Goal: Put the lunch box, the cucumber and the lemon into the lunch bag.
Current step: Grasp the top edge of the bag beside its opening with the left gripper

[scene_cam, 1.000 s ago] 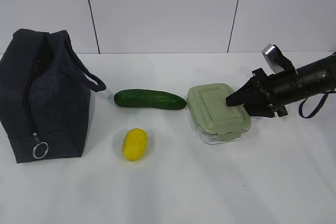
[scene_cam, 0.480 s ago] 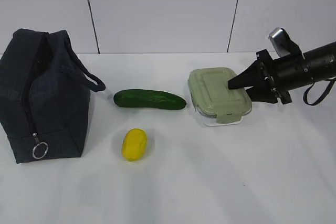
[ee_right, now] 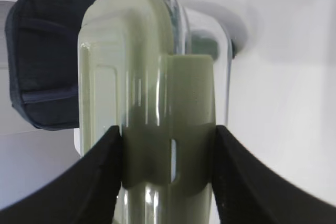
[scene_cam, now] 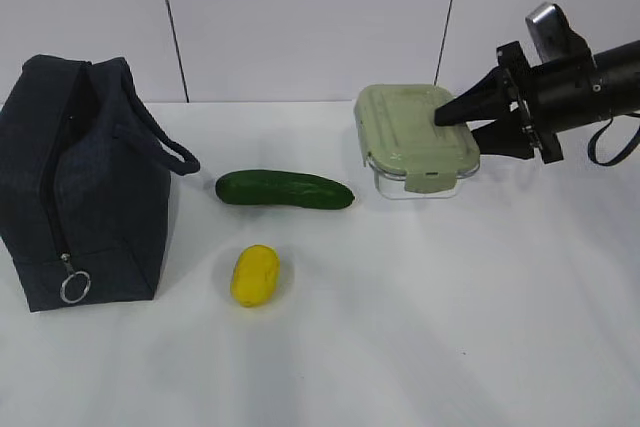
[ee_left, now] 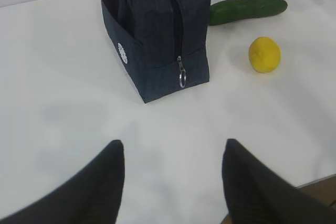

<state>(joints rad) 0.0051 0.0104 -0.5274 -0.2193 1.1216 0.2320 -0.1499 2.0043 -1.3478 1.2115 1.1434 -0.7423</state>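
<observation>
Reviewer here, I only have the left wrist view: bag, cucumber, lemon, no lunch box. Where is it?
Observer: The lunch box is off the table, clamped in the right gripper at the right side of the exterior view.
Operator: How is it gripped?
Observer: In the right wrist view the fingers press top and bottom across the lid's end latch; the lid is on.
Operator: Is the box level?
Observer: No, the exterior view shows it tilted, the lid's face turned partly toward the camera.
Operator: Is the bag open on top?
Observer: The lunch bag shows a dark gap along its top in the exterior view; how wide, I cannot tell.
</observation>
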